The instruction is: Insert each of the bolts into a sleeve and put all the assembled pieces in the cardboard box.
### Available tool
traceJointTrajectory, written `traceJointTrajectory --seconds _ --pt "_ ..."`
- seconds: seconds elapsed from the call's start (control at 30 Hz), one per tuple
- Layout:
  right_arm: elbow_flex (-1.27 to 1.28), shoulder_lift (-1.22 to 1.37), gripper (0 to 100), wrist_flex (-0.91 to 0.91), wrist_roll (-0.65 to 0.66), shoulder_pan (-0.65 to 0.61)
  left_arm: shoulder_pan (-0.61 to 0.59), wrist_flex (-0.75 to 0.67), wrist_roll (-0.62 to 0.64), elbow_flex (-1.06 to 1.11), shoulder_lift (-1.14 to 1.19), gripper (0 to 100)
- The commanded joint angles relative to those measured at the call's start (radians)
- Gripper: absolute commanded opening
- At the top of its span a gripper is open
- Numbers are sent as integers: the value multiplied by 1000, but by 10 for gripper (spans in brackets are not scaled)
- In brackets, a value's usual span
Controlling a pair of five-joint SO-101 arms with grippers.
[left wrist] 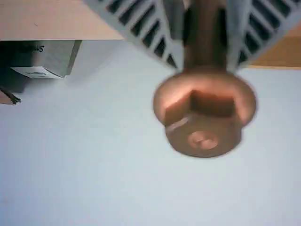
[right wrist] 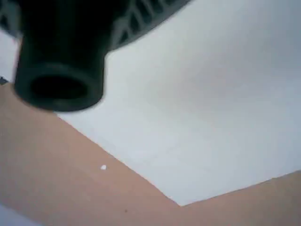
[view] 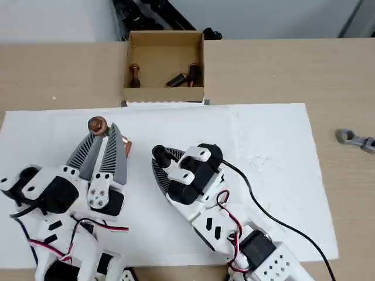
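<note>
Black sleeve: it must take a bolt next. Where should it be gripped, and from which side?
Grip the black sleeve on its round outer wall, coming in from the side across its axis, as the right end effector does. That leaves its open bore clear for the bolt.

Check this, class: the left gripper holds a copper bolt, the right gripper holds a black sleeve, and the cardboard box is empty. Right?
Not quite. The cardboard box is not empty: the high view shows assembled pieces inside it. The left gripper does hold the copper bolt and the right gripper the black sleeve.
</note>
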Motion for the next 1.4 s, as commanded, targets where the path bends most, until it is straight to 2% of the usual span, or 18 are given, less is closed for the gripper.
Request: traceJointTrajectory --seconds 0.0,0.1,0.6,0.87,1.37 --pt "0 -18 2 -24 -12 -2 52 -25 9 -8 -14 5" --pt "25 -18 2 -33 -28 -2 106 -26 9 -8 -14 5" --pt "26 -18 2 -33 -28 -7 187 8 55 15 -14 5" --pt "26 -18 2 -30 -29 -7 186 -25 52 61 -11 5" --pt "26 -18 2 -25 -29 -8 184 -77 52 28 150 6"
